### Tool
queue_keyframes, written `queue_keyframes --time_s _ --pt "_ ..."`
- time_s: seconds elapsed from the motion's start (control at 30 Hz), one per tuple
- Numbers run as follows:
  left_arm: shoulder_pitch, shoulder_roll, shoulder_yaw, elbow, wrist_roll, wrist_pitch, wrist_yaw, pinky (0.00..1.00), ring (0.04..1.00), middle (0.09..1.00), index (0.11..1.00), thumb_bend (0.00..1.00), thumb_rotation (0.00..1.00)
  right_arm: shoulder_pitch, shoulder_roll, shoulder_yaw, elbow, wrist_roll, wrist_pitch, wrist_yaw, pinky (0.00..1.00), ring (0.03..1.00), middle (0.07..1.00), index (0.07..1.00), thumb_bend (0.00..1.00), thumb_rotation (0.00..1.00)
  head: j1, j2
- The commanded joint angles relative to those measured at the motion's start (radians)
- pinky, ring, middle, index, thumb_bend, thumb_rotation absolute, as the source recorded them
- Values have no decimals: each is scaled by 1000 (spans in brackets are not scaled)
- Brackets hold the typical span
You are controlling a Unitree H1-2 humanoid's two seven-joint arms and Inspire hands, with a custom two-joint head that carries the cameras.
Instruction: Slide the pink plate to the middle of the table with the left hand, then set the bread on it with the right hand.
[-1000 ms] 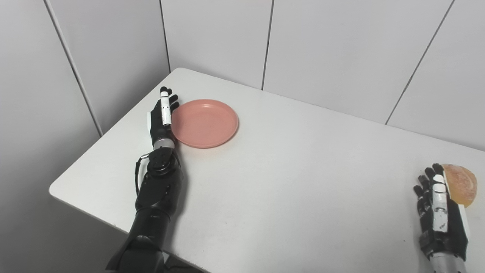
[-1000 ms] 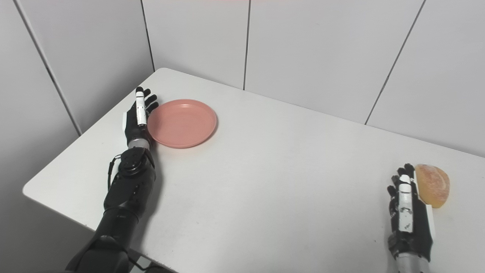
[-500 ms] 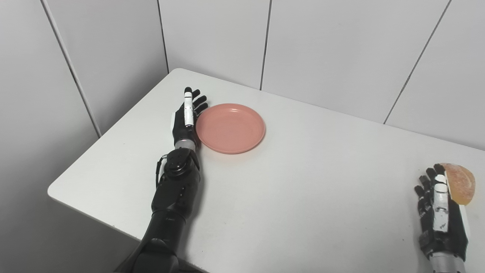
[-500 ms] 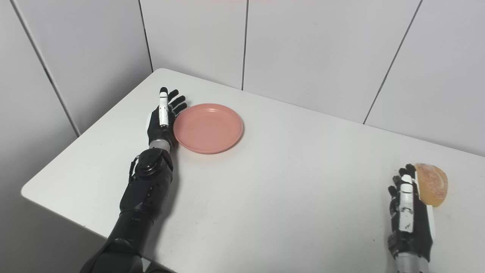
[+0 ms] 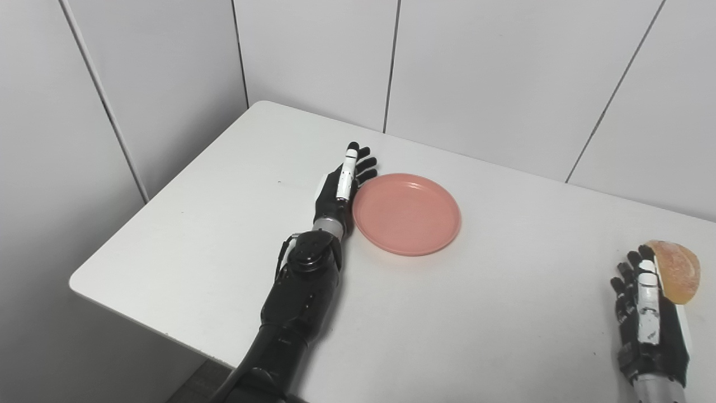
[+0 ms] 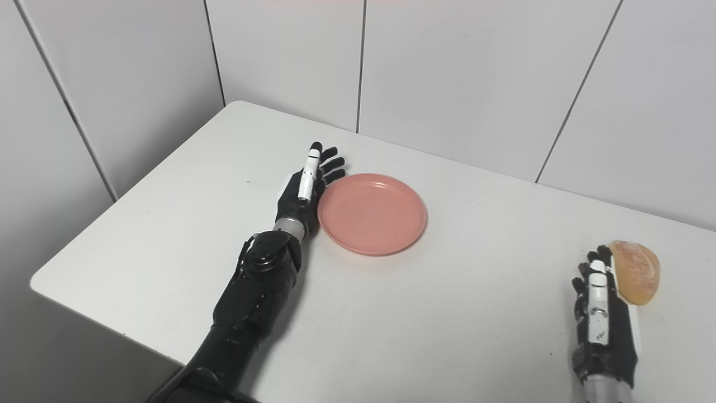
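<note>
Beside the round pink plastic plate [image 5: 406, 214], my left hand [image 5: 342, 187] pressed its rim, fingers straight, grasping nothing; plate near mid-table. My right hand [image 5: 649, 324], fingers apart, empty, waited against the tan bread roll [image 5: 678, 272], not yet lifted.

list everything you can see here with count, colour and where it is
pink plate: one, pink, empty, around the middle of the table, its left rim against the left robot hand
bread: one, golden brown, near the table's right edge, just beyond the right robot hand
table: one, white, filling most of the view, set in a corner
wall panels: several, pale grey with dark seams, behind and to the left of the table
left robot hand: one, black and white, fingers straight and open, edge-on to the plate's left side
right robot hand: one, black and white, fingers straight and open, bottom right, beside the bread and holding nothing
</note>
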Motion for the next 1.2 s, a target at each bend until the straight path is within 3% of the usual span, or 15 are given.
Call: queue_keyframes --time_s 0.0,0.2,0.43,0.67,0.9,1.17 --pt "-7 -12 -24 -12 25 -14 -20 856 856 847 837 598 1000 -36 1 -5 -23 4 -31 2 1000 1000 1000 1000 519 910 1 1" --pt "2 -24 -67 -37 49 19 -43 870 871 861 846 598 1000 -42 1 -5 6 9 -66 15 1000 1000 1000 1000 520 903 -37 18" --pt "14 -41 -103 -41 73 8 -54 876 877 859 845 578 1000 -48 11 -1 26 -9 -81 3 1000 1000 1000 1000 611 880 -91 38" --pt "50 -47 -147 -88 94 48 -79 898 890 881 875 585 1000 -57 45 10 25 -19 -83 -14 1000 996 1000 1000 669 839 -215 71" --pt "86 -69 -140 -122 53 37 -114 868 863 851 845 529 1000 -60 92 22 1 -49 -77 -51 1000 987 999 1000 633 850 -377 102" --pt "110 -58 -144 -142 24 61 -194 895 895 877 869 594 1000 -68 122 52 -6 -81 -81 -68 1000 1000 1000 1000 547 880 -506 115"
